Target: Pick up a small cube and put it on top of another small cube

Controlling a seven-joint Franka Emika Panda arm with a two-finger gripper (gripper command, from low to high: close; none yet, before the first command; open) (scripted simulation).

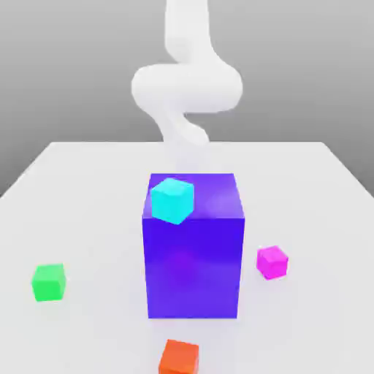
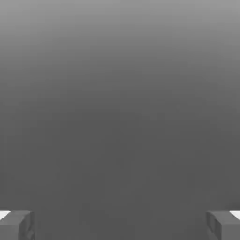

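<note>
Standing on the white table [image 1: 80,182], a big blue-purple block [image 1: 193,266] takes the middle of the exterior view, and I use it as the centre of a clock face. At about eight o'clock from it, well apart, the small green cube [image 1: 49,282] rests on the table. On top of the block, near its corner at the exterior view's left, sits a cyan cube [image 1: 172,199], a little tilted. At six o'clock, close to the picture's lower edge, lies an orange-red cube [image 1: 180,357]. At about three o'clock, near the block but not touching it, the small magenta cube [image 1: 272,261] rests on the table. At twelve o'clock, behind the block, the white arm [image 1: 186,84] rises. In the hand view the gripper [image 2: 120,225] is released: its two grey fingertips [image 2: 16,225] stand wide apart with nothing between them.
</note>
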